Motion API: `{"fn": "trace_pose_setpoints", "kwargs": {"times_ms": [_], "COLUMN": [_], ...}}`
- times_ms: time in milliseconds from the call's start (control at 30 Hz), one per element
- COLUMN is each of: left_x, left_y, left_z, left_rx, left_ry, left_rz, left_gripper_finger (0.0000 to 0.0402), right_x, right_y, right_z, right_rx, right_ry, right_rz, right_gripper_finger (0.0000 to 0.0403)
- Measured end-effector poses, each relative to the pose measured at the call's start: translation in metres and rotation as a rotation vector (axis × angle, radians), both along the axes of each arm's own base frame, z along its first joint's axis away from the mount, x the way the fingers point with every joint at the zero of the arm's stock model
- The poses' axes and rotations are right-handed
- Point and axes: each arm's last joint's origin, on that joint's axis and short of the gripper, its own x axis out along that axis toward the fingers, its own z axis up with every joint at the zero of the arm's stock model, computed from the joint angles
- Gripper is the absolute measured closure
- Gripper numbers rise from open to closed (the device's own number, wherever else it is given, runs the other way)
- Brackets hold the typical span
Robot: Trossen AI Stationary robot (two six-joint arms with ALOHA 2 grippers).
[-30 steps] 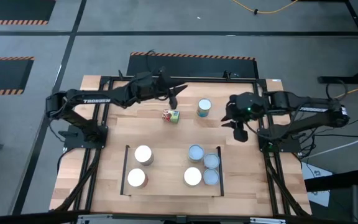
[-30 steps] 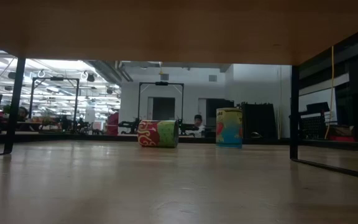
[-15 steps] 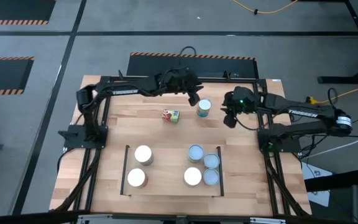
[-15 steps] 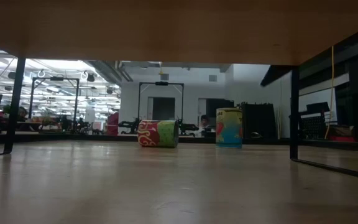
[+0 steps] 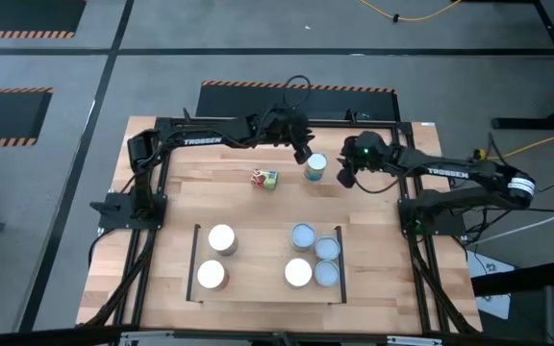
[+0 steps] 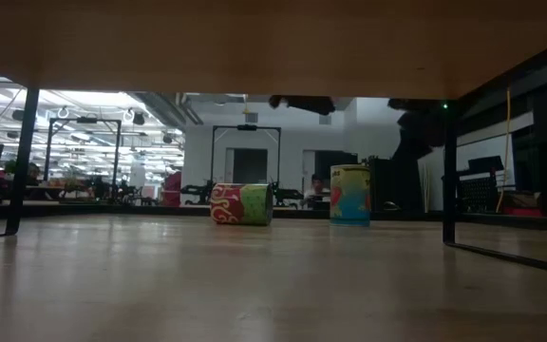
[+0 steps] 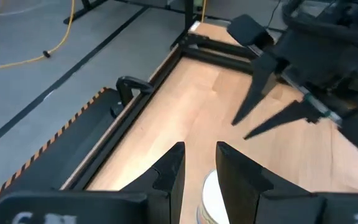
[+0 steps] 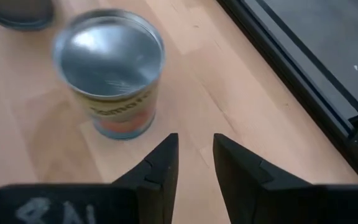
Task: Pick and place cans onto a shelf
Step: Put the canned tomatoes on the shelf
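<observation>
Cans: six on shelf (image 5: 197, 261), two off; both grippers apparently slightly parted, empty.

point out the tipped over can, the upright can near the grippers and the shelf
tipped-over can (image 5: 264, 179), high view, on its red and green side
upright can (image 5: 315, 164), high view, on its round top
shelf (image 5: 258, 259), high view, on bare wood between the cans

Light-wood table (image 5: 176, 207) inside black outer frame (image 5: 152, 259). Grey floor around, orange-black hazard tape (image 5: 296, 87) behind table, yellow cable (image 5: 407, 16) across floor. Lit room beyond in low view.
</observation>
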Motion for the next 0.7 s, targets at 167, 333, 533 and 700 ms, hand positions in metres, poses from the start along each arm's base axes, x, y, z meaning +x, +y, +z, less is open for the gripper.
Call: {"fn": "trace_pose_setpoints", "kwargs": {"times_ms": [167, 333, 533, 700], "left_x": [0.0, -0.001, -0.007, -0.01], "left_y": [0.0, 0.0, 0.0, -0.001], "left_z": [-0.002, -0.003, -0.013, -0.016], "left_rx": [-0.005, -0.008, -0.028, -0.037], "left_ry": [0.017, 0.025, 0.142, 0.178], "left_rz": [0.004, 0.011, 0.089, 0.096], "left_gripper_finger": [0.0318, 0.0318, 0.0318, 0.0318], "right_x": [0.009, 0.02, 0.031, 0.039], "right_y": [-0.008, -0.015, -0.018, -0.021], "right_z": [-0.014, -0.03, -0.049, -0.059], "right_rx": [0.016, 0.027, 0.092, 0.117], "right_ry": [-0.004, -0.001, -0.006, -0.044], "right_rz": [-0.028, -0.026, 0.029, 0.076], "right_gripper_finger": [0.0298, 0.0298, 0.0298, 0.0298]}}
